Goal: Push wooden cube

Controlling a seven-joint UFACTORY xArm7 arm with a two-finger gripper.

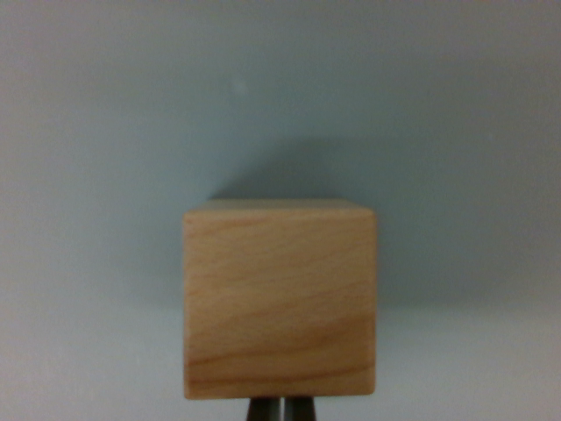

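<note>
We see the wooden cube (280,303) on the pale worktop (96,132), no writing on it; our claw (282,410) shows pressed together just below it.

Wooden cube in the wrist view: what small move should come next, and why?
Probably a short, straight push forward. The wooden cube sits centred just ahead of the gripper, whose tips show together at the bottom edge, and the pale surface beyond the cube looks bare.
</note>
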